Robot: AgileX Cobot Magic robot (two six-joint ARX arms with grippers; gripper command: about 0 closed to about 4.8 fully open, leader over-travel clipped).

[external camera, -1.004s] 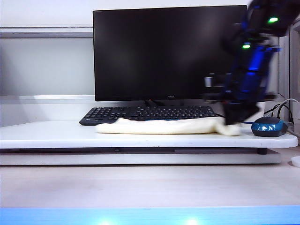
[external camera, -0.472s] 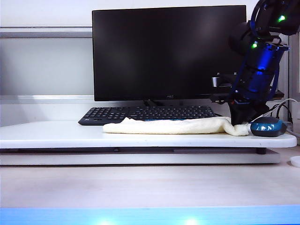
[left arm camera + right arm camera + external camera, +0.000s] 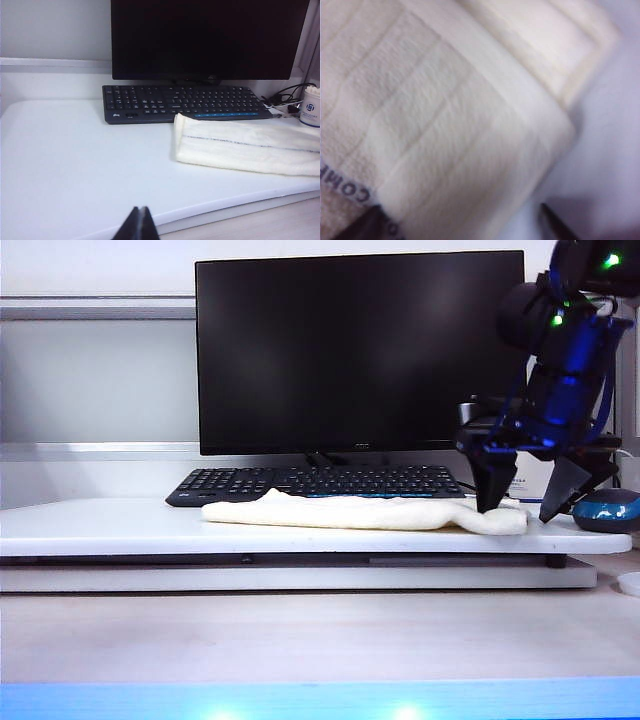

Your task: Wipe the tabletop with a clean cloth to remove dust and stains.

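Cream-white and softly nubbed, the cloth (image 3: 365, 512) lay folded flat along the tabletop (image 3: 110, 530), just in front of the black keyboard (image 3: 315, 482) and below the dark monitor (image 3: 360, 345). The right gripper (image 3: 528, 508) stood at the cloth's right end, pointing down, its two dark fingers (image 3: 492, 490) spread wide: one tip rested at the cloth's edge and the other came down beside it, toward the blue mouse (image 3: 610, 510). Nothing was clasped between them. The right wrist view showed the cloth (image 3: 445, 130) filling the frame, blurred, with the two fingertips (image 3: 555, 222) well apart at either side of its folded end. The left gripper (image 3: 140, 227) hung well above the near side of the tabletop (image 3: 75, 170), well apart from the cloth (image 3: 245, 145), its tips pressed together with nothing in them. A white cup (image 3: 311, 106) and some cables stood beyond the cloth's far end.
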